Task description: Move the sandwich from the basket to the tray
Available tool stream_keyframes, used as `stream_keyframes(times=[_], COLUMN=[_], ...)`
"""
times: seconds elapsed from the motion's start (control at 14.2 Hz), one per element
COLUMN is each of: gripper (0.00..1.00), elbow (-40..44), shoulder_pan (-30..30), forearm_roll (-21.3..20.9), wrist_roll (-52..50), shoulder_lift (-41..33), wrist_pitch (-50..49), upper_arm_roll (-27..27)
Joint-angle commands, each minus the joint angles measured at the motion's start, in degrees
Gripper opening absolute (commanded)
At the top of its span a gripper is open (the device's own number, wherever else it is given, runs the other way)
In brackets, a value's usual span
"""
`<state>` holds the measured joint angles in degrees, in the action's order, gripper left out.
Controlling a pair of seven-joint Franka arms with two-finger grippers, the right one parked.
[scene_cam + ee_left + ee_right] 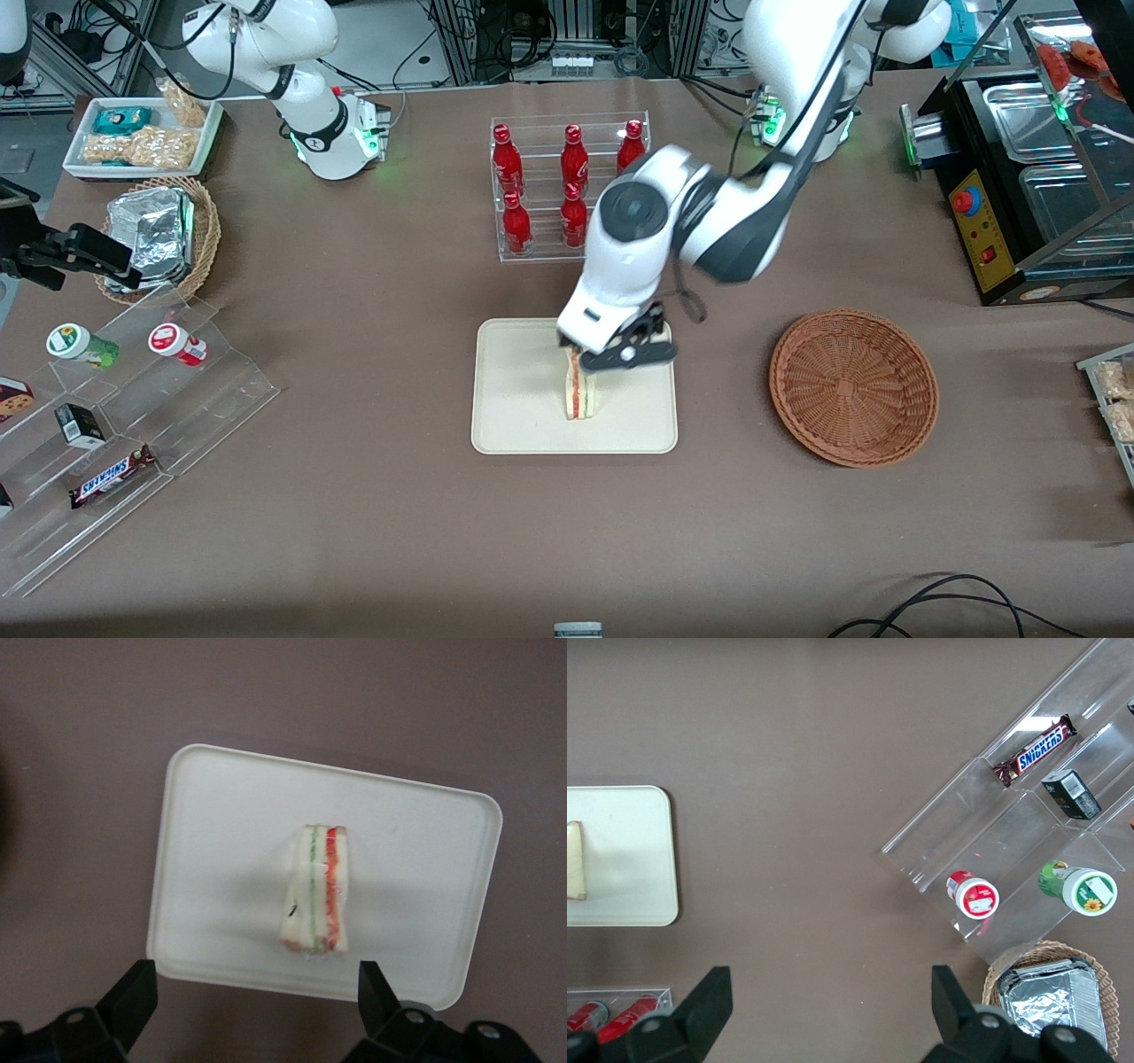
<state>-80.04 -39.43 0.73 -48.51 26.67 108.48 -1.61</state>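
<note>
Brown table (354,496), white layered sandwich (316,889) on tray (416,842), gripper (252,992) above, open-fingered

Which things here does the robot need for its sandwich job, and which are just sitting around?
For the job: sandwich on the tray; empty basket; gripper above the tray, fingers open.

Just sitting around: red bottles, foil packs, Snickers bar, two small tubs.
</note>
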Motion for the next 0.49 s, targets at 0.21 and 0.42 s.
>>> stream_keyframes(times=[0.21, 0.42], gripper=[1.0, 1.0], elbow=[-7.22, -12.76], shoulder_pan=[3.82, 7.87], forearm_roll=[-0.03, -0.21], wrist_roll=[-2.64, 2.27], shoulder_lift=[-6.71, -9.97], wrist_pitch=[-6.0, -5.73], upper_arm_roll=[-4.98, -5.07])
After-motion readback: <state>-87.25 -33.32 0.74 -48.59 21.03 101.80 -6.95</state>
